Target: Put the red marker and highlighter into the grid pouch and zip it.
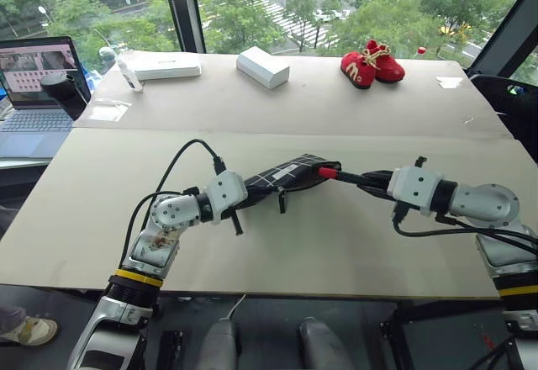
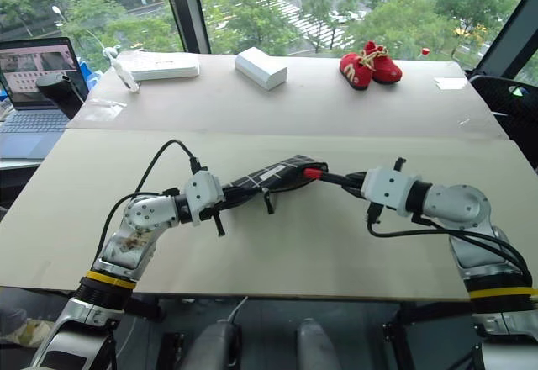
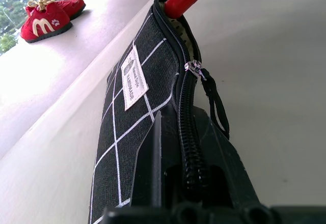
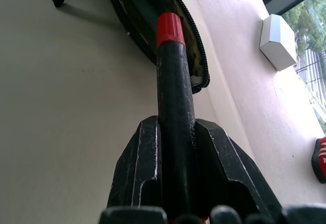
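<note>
My left gripper (image 1: 252, 192) is shut on one end of the grid pouch (image 1: 284, 173), a black case with white grid lines and a small white label (image 3: 134, 77), and holds it tilted just above the table. The pouch's far end is unzipped; the zipper pull (image 3: 193, 68) and its black strap hang beside the mouth. My right gripper (image 1: 366, 180) is shut on the dark barrel of the red marker (image 4: 172, 76). The marker's red end (image 1: 327, 172) sits at the pouch's open mouth. The highlighter is hidden.
The beige table (image 1: 353, 252) has a seam across its middle. At the back stand a pair of red baby shoes (image 1: 372, 63), a white box (image 1: 262, 66) and a flat white box (image 1: 164, 69). A laptop (image 1: 34, 92) sits off the table's left edge.
</note>
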You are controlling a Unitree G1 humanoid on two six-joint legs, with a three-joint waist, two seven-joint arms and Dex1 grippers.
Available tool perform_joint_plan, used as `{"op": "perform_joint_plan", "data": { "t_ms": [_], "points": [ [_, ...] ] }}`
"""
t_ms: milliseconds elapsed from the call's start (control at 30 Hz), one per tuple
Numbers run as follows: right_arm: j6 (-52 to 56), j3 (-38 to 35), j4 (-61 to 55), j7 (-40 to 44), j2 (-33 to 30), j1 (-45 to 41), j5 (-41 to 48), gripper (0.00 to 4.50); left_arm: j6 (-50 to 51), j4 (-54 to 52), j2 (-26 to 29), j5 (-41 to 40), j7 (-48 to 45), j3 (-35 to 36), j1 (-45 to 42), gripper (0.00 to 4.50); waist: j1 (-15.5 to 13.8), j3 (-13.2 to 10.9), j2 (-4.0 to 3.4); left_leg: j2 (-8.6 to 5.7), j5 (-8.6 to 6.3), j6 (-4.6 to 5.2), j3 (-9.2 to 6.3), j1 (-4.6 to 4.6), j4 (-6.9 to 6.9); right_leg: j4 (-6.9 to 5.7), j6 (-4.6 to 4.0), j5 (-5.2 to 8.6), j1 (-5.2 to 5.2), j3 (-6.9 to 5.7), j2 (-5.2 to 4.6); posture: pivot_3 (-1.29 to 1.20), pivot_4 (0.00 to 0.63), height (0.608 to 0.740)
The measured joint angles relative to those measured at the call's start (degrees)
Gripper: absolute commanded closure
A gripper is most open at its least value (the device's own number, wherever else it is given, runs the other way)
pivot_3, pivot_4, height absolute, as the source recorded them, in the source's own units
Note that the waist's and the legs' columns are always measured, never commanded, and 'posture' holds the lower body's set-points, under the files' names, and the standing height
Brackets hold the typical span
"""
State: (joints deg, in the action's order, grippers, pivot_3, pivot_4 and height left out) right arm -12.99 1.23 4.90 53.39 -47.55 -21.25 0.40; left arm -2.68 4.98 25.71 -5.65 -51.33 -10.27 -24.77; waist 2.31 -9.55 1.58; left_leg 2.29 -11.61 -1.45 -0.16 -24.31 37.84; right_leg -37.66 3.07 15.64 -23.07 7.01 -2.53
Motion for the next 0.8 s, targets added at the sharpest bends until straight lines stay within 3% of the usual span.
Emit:
{"op": "perform_joint_plan", "data": {
  "t_ms": [167,500,800],
  "points": [
    [-0.9,2.7,1.8,0.0,0.3,-1.8,-2.7,3.91,0.0,0.1,0.1,0.0,-0.1,0.0,0.0,4.50,0.0,0.0,0.00,0.00,0.00,0.00,0.00,0.02,0.00,0.00,0.00,0.00,0.00,0.00,0.00,0.00,0.150,0.729],
    [-5.7,10.6,10.2,0.6,7.0,-13.8,-7.3,3.91,0.0,0.3,-0.1,0.0,-0.3,-0.1,-1.0,4.50,-0.2,0.0,0.01,-0.01,0.00,0.00,0.01,0.00,0.01,0.01,-0.01,0.00,0.00,0.00,-0.01,0.00,0.150,0.729],
    [-11.8,18.1,14.4,2.0,13.7,-19.1,-11.3,3.91,0.4,0.3,0.2,0.0,-1.0,-0.2,-0.8,4.50,0.0,0.0,0.00,0.01,0.00,0.00,-0.01,0.01,0.00,-0.05,-0.02,-0.01,-0.03,-0.01,0.00,0.00,0.150,0.729]
  ]
}}
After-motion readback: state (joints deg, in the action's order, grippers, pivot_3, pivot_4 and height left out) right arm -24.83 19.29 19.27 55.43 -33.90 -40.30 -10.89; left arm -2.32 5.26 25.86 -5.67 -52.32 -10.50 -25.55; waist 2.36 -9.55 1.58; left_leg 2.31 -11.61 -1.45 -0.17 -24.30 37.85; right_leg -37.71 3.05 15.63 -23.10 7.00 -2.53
